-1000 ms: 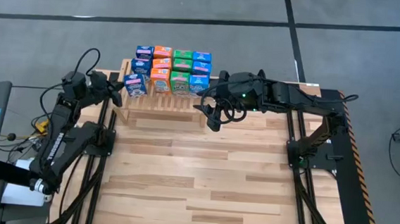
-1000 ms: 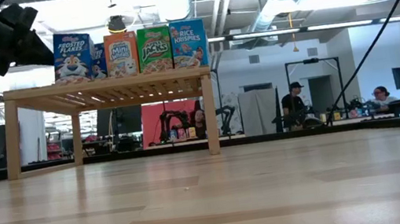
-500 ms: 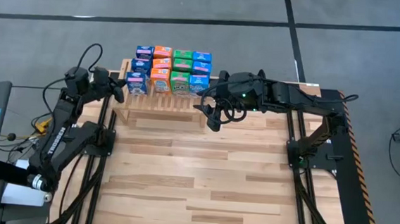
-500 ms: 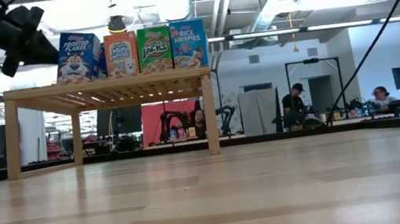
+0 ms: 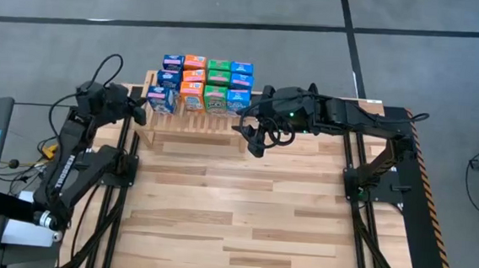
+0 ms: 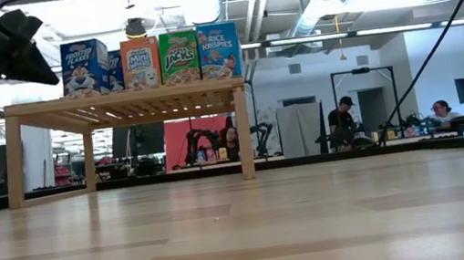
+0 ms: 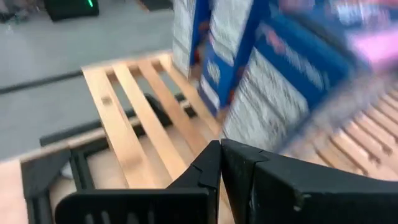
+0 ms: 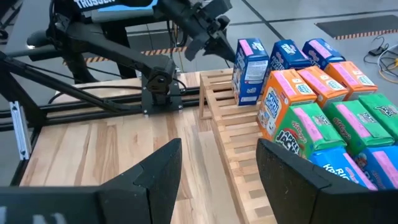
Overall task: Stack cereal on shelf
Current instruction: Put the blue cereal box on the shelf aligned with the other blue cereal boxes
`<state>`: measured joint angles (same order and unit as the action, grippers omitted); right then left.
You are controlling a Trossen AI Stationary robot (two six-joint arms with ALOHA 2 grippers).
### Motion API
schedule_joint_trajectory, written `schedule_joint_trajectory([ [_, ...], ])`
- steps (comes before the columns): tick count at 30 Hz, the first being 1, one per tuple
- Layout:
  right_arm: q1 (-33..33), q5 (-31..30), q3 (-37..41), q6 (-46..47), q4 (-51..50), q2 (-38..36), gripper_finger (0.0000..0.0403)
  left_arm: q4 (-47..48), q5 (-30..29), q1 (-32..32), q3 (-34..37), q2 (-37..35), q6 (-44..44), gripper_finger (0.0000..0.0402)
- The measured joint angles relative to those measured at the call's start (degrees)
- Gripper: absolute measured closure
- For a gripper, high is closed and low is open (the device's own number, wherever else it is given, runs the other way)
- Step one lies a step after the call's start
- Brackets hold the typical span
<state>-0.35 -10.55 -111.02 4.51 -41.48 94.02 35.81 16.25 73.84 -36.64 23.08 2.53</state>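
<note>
Several cereal boxes (image 5: pixel 205 85) in blue, orange and green stand upright in rows on the far part of the shelf (image 5: pixel 191 122), a low slatted wood rack (image 6: pixel 117 99). The front-left blue box (image 5: pixel 161 101) (image 6: pixel 85 67) stands on its bottom on the slats at the shelf's left end. My left gripper (image 5: pixel 143 104) (image 6: pixel 54 76) is shut, its tip right at that box's left side (image 8: pixel 239 62). My right gripper (image 5: pixel 252 141) (image 8: pixel 217 180) hangs open above the table by the shelf's right end, with nothing between its fingers. My left gripper comes at the front-left blue box (image 7: pixel 273 106) slanting down from the table's left, fingers shut (image 7: pixel 221 155). The tip stands right at the box's left side near its lower part. Whether it touches the box, I cannot tell.
The plank tabletop (image 5: pixel 243 210) stretches wide in front of the shelf. Dark arm frames stand along the table's left (image 5: pixel 93 174) and right (image 5: pixel 380 178) sides. People sit in the room behind (image 6: pixel 341 118).
My shut left gripper went right against the front-left blue box, which turned a little on the slats, then drew back toward the table's left edge and tipped lower. The box still stands at a slant to the near edge. My right gripper kept still.
</note>
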Motion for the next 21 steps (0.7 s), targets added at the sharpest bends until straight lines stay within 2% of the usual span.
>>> schedule_joint_trajectory([
  [3,0.0,0.0,0.0,0.0,-0.1,0.0,0.0170,2.2,1.8,0.0,1.1,-1.9,0.6,0.0401],
  [8,0.0,0.0,0.0,0.0,0.1,0.0,0.0170,-1.8,3.5,0.0,4.4,-2.8,4.4,0.0401],
  [13,-0.1,0.0,0.0,0.0,0.2,0.0,0.0170,-8.4,8.0,0.0,6.5,-1.8,10.5,0.0401],
  [21,-0.1,0.1,0.0,0.2,0.2,0.0,0.0170,-8.7,8.2,-0.1,6.9,1.4,10.8,0.0401],
])
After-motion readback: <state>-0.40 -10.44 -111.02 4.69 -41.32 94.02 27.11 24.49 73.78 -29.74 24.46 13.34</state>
